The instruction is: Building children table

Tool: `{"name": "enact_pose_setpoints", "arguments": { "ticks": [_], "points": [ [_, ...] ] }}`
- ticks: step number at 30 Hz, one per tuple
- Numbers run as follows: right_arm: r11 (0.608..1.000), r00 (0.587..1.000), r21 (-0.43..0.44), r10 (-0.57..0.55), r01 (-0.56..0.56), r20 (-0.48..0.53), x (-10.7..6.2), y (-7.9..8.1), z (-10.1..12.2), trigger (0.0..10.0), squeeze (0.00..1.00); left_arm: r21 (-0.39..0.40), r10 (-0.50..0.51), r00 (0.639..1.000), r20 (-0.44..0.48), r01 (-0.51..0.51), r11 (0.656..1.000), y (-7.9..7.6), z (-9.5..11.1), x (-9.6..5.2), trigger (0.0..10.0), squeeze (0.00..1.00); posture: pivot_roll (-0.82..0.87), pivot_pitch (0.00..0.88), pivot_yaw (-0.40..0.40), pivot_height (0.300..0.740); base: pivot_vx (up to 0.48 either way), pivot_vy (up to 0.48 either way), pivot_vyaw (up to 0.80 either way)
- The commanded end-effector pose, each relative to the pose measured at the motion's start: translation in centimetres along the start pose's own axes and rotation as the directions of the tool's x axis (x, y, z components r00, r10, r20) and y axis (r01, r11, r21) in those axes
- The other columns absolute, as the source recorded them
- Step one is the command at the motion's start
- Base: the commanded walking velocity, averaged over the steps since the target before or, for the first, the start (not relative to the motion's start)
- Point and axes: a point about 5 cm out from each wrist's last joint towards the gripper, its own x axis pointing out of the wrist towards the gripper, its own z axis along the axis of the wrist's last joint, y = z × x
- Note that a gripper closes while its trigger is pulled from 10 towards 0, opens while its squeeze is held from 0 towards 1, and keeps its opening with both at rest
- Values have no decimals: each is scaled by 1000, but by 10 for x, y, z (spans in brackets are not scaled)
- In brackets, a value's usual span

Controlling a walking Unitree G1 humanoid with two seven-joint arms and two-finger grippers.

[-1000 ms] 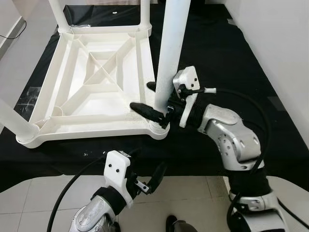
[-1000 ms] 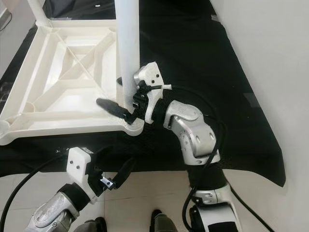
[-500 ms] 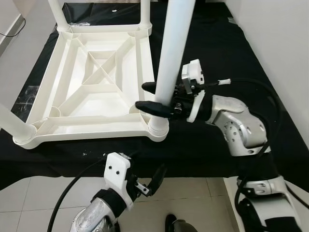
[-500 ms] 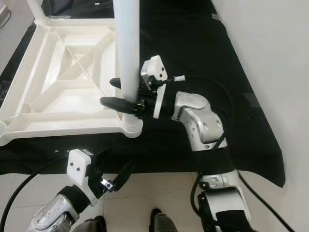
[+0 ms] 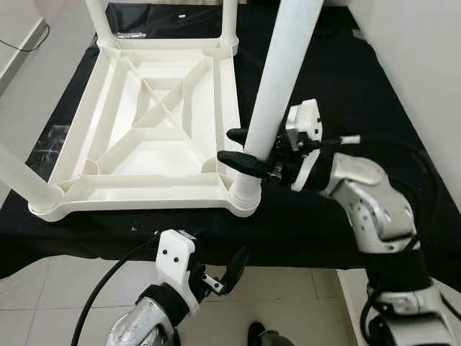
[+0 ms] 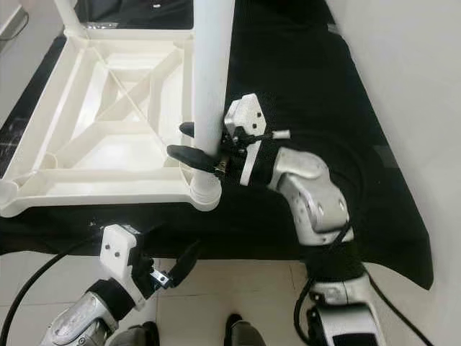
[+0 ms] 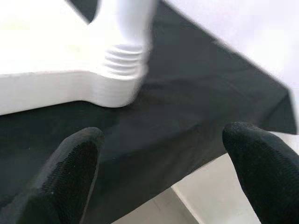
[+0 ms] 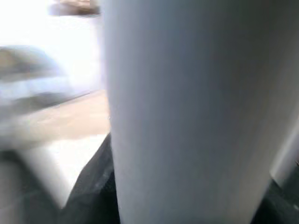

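The upside-down white children table (image 5: 155, 137) lies on a black cloth (image 5: 338, 79) over a pale tiled floor (image 5: 65, 288). The right pincer (image 5: 241, 148) clamps the near-right leg (image 5: 284, 79) just above its socket. The left wrist view catches the screw threads (image 7: 122, 63); the left pincer (image 7: 163, 154) hangs spread wide

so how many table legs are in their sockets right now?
4. Near-right leg, held between the right gripper's fingers; near-left leg; far-left leg; far-right leg. All stand at corners of the upturned tabletop.
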Motion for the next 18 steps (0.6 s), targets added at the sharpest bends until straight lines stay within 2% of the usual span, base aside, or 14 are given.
{"name": "enact_pose_setpoints", "arguments": {
  "ticks": [1, 2, 4, 7, 12, 13, 14, 17, 18],
  "points": [
    [867, 781, -174, -496, 467, -379, -31, -34, -69, 0, 0, -11, 4, 1000, 3, -4, 1000, -2, -1, -4, 10000, 0, 78, 295, -58, 740, 0, 0, 0],
    [879, 799, -164, -476, 449, -367, -37, -14, -68, 0, 0, -10, 4, 1000, 4, -4, 1000, -2, 0, -3, 10000, 0, 97, 297, -53, 740, 0, 0, 0],
    [956, 892, -54, -288, 287, -350, -34, 26, -65, 0, 0, -8, 4, 1000, 4, -4, 1000, -1, 0, -2, 10000, 0, 90, 305, -49, 740, 0, 0, 0],
    [968, 910, -26, -243, 249, -336, -30, 34, -63, 0, 0, -7, 4, 1000, 4, -4, 1000, -1, 0, -2, 10000, 0, 82, 294, -42, 740, 0, 0, 0],
    [964, 914, -39, -262, 263, -309, -16, 26, -52, 0, 0, -4, 3, 1000, 5, -3, 1000, 0, 0, -1, 10000, 0, 82, 290, -54, 740, 0, 0, 0],
    [955, 904, -49, -293, 292, -313, -13, 24, -49, 10000, 0, -3, 3, 1000, 6, -3, 1000, 1, 0, 0, 10000, 0, 79, 289, -53, 740, 0, 0, 0],
    [948, 895, -55, -315, 314, -316, -12, 22, -48, 10000, 0, -3, 3, 1000, 7, -3, 1000, 1, 0, 0, 10000, 0, 77, 289, -54, 740, 0, 0, 0],
    [954, 919, -7, -290, 299, -268, -7, 22, -39, 10000, 0, -2, 6, 1000, 9, -6, 1000, 1, 0, 1, 10000, 0, 79, 290, -55, 740, 0, 0, 0],
    [965, 946, 85, -223, 248, -235, -4, 23, -34, 10000, 0, -2, 7, 1000, 9, -7, 1000, 1, 0, 1, 10000, 0, 79, 289, -53, 740, 0, 0, 0]
  ]
}}
